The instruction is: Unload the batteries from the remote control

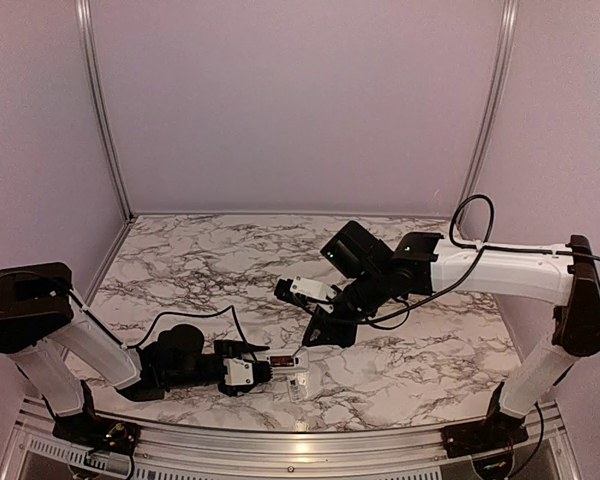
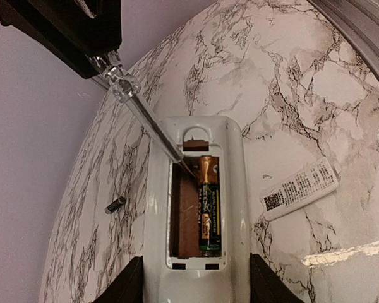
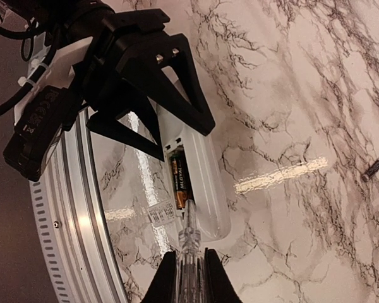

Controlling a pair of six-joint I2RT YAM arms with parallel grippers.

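A: How many batteries are counted?

B: 2 are counted. 1 seated battery [image 2: 208,205] is seen in the right slot of the open recess in the back of the remote control [image 2: 235,208]. Only a brown floor is shown in the slot beside it. 1 loose battery [image 2: 115,205] is laid on the marble table [image 1: 180,260], well apart from the remote control, on its left in the left wrist view.

A: Where is the remote control found?

B: 1 is counted, near the front edge of the table, with its back turned up. It is pinched by its long sides between the 2 fingers of the left gripper [image 2: 199,287].

A: How is the other pincer set?

B: The right gripper [image 3: 188,281] is pressed together on the clear handle of 1 screwdriver [image 3: 188,243]. The tip is placed inside the recess, at the copper-coloured end of the seated battery. Whether the battery is touched cannot be told.

A: What else is counted?

B: 1 pale cover [image 2: 301,188], printed with a label, is laid flat on the table near the remote control, not touching it.
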